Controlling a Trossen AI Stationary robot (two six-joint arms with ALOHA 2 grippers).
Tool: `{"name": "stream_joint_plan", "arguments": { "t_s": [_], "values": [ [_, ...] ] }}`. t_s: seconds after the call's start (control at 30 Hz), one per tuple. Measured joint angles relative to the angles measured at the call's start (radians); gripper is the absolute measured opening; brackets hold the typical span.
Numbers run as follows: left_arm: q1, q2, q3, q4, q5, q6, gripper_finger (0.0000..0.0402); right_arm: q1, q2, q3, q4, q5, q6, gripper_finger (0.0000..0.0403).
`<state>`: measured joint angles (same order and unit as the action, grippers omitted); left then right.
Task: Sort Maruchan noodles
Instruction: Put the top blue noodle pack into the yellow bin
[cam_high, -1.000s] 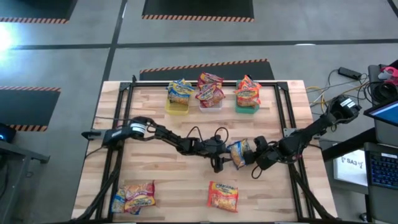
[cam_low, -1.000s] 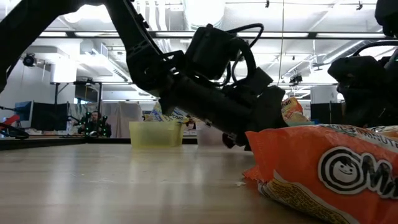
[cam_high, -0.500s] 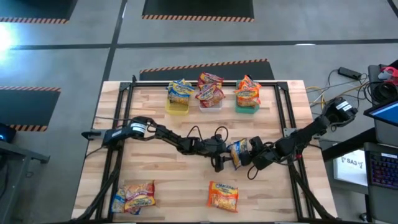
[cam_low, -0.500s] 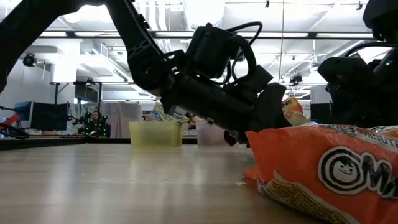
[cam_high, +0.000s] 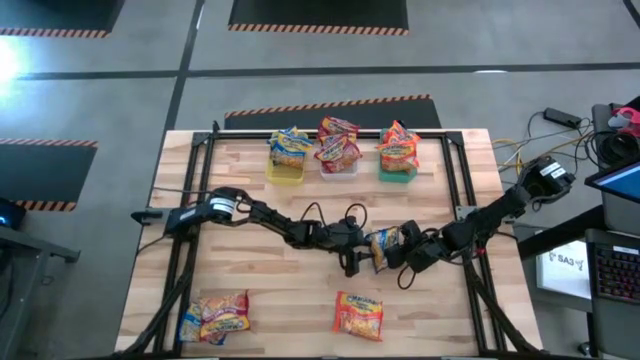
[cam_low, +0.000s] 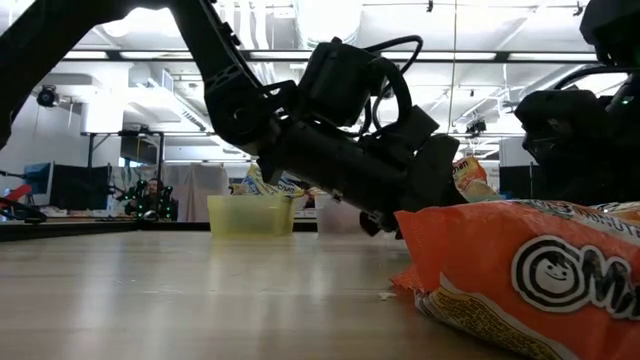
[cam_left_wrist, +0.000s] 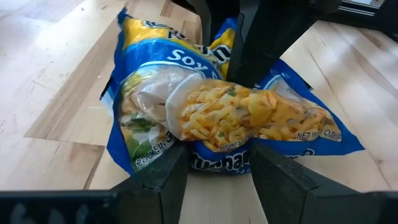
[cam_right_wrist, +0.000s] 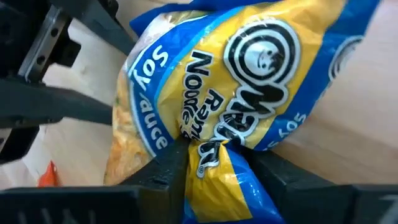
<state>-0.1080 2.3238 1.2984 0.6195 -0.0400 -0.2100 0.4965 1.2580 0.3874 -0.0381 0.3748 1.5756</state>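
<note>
While both hands meet over the middle of the bench (cam_high: 250, 290), the blue-and-yellow packet (cam_high: 383, 246) rests between them, on the wood; the left hand (cam_high: 362, 246) pinches one edge of it, the right hand (cam_high: 397, 250) pinches the opposite edge, so each sits just across the packet from the other; in the left wrist view the fingers (cam_left_wrist: 168, 180) close on the lower seam of the packet (cam_left_wrist: 217, 118), and in the right wrist view the fingers (cam_right_wrist: 163, 171) nip a fold of the same packet (cam_right_wrist: 230, 81). A likely trouble is a tug between two grips: if neither lets go as they part, the glossy film may tear or slip free and drop; releasing too soon would do the same. Well beyond the hands stand the yellow bin (cam_high: 286, 168), clear bin (cam_high: 337, 165) and green bin (cam_high: 397, 168), already holding packets; an orange packet (cam_high: 358, 315) lies on the near side, a small pile (cam_high: 213, 317) at the near left corner. From the low view the orange packet (cam_low: 520, 275) blocks much of the handover, and fingertip contact is hard to judge there.
</note>
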Motion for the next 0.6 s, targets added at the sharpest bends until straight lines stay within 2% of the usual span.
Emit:
{"name": "stream_joint_plan", "arguments": {
  "t_s": [0.17, 0.33, 0.6],
  "values": [
    [0.001, -0.015, -0.001, -0.016, 0.053, -0.009, 0.0154, 0.000, -0.021, 0.000, 0.000, -0.053, -0.039, 0.0083],
    [0.001, -0.043, -0.001, -0.053, 0.092, -0.009, 0.0154, 0.000, -0.059, 0.000, -0.001, -0.054, -0.102, 0.0050],
    [0.000, -0.087, -0.006, -0.143, 0.112, -0.004, 0.0154, 0.000, -0.119, 0.000, -0.020, -0.045, -0.191, 0.0037]
  ]
}}
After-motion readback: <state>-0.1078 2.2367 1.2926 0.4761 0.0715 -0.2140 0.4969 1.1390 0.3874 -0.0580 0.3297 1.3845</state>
